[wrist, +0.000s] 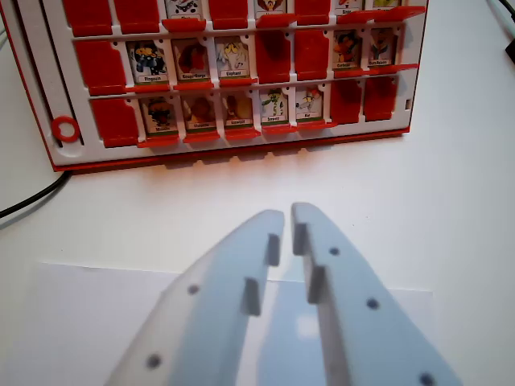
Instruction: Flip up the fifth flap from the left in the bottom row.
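Filling the foreground of the wrist view, the gripper [287, 217] shows its two pale printed jaws drawn almost together, only a narrow slit between the tips and nothing held. Beneath it lies a white sheet of paper [80, 322] on the white table [451, 209]; a black cable [32, 201] trails off at the wrist view's left. Well apart from the tips, further on, lies the red-and-white flap board [32, 96] with a red ring marker [66, 129] on its left rail. In its nearest, bottom row, counting from the wrist view's left, one plain red panel comes first, then five picture cards, then two more red panels. The fifth flap [273, 106] is thus the picture card with a small green-and-white figure, just beside the card marked "Bat" [309, 104]; its red lip sits along its lower edge, facing the gripper. Whether it counts as up or down cannot be told from this angle. By appearance the flap is a thin, stiff, light plastic tab on a hinge, smooth and likely slippery. Pinching seems needless: a closed tip hooked under the red lip and swept over should turn it, with light force so the board does not slide
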`<action>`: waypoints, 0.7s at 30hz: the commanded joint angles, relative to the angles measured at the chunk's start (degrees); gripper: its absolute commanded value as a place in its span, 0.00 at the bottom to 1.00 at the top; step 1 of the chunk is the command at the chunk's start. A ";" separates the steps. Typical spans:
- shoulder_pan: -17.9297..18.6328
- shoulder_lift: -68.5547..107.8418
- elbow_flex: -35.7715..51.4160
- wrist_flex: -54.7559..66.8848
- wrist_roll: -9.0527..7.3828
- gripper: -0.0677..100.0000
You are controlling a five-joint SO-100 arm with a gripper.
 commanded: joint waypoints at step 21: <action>0.00 0.18 -2.99 -2.20 -0.26 0.01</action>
